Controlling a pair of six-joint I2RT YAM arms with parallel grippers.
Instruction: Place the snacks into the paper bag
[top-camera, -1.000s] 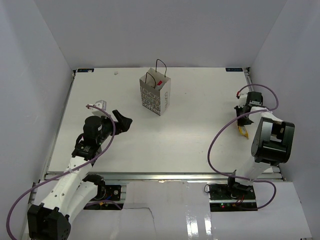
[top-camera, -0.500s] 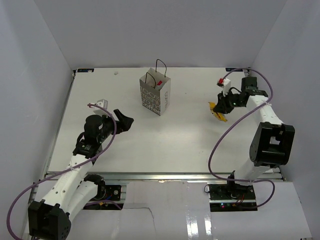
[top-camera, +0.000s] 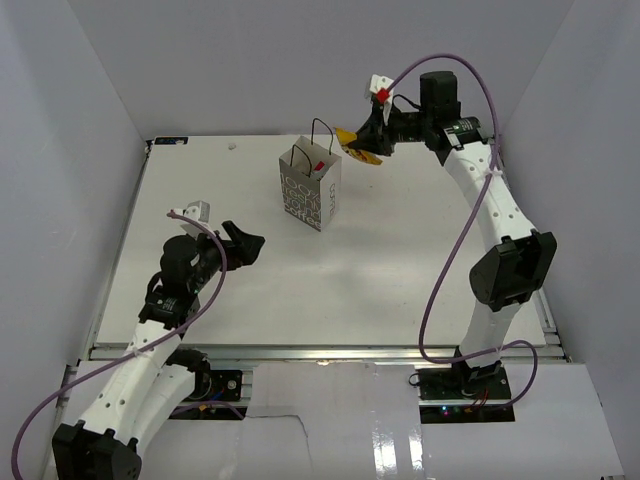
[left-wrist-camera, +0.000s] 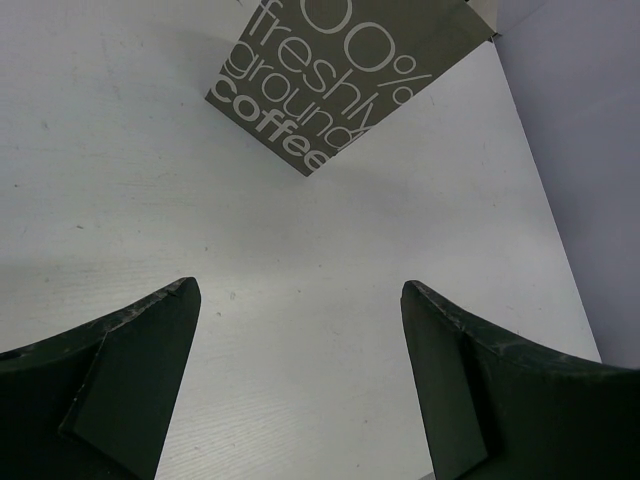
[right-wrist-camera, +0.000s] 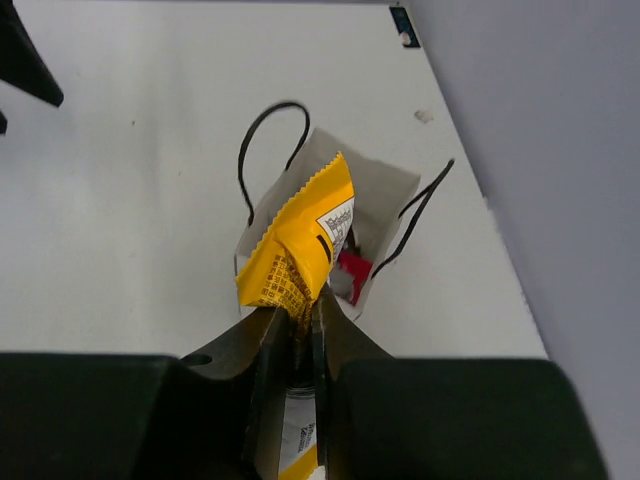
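The paper bag (top-camera: 311, 188) stands upright at the table's back middle, grey-white with printed lettering and black loop handles. A red snack (top-camera: 319, 166) shows inside its open mouth, also in the right wrist view (right-wrist-camera: 352, 273). My right gripper (top-camera: 366, 147) is shut on a yellow snack bar (top-camera: 356, 148) and holds it in the air just right of the bag's top; in the right wrist view the bar (right-wrist-camera: 298, 247) hangs over the bag's opening (right-wrist-camera: 395, 190). My left gripper (top-camera: 243, 243) is open and empty, left of the bag, whose lettered side (left-wrist-camera: 330, 80) it faces.
White walls close in the table at the back and both sides. The right arm (top-camera: 490, 200) stretches high from the front right to the back. A small mark (top-camera: 232, 145) lies near the back left edge.
My right arm has swung from the table's right side up and back left, carrying the yellow bar to the bag's top. The left arm has shifted only slightly.
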